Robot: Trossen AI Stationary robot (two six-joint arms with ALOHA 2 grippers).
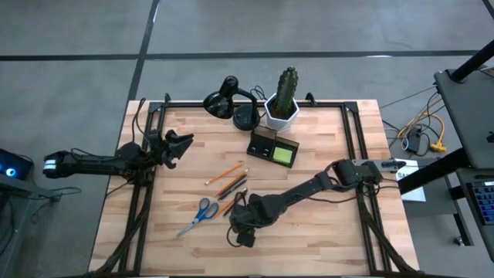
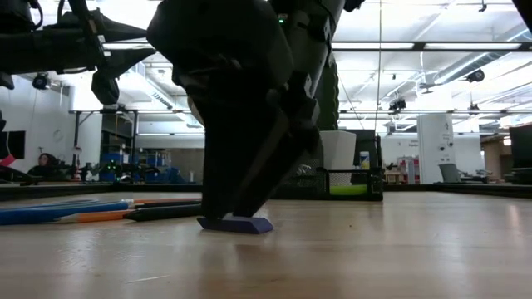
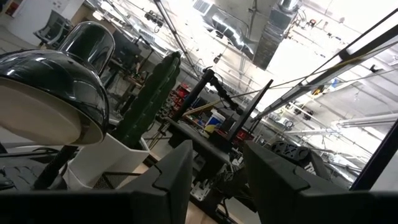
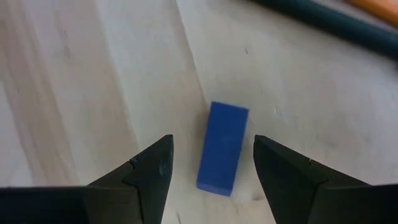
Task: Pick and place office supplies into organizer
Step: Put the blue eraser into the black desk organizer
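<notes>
A small blue block (image 4: pixel 222 147) lies flat on the wooden table, and it also shows in the low view (image 2: pixel 236 224). My right gripper (image 4: pixel 211 168) is open and points down over it (image 1: pixel 244 232), one finger on each side with a gap showing on both sides. Orange and dark pencils (image 1: pixel 228 180) and blue-handled scissors (image 1: pixel 199 215) lie on the table to its left. The dark organizer (image 1: pixel 265 142) stands farther back with a lime-green pad (image 1: pixel 282 155) in it. My left gripper (image 1: pixel 179 147) hangs open above the table's left edge (image 3: pixel 217 180).
A black desk lamp (image 1: pixel 228 103) and a cactus in a white pot (image 1: pixel 283 108) stand at the far edge behind the organizer. Black frame rails (image 1: pixel 356 147) run along both sides of the table. Bare wood lies at the near right (image 1: pixel 324 239).
</notes>
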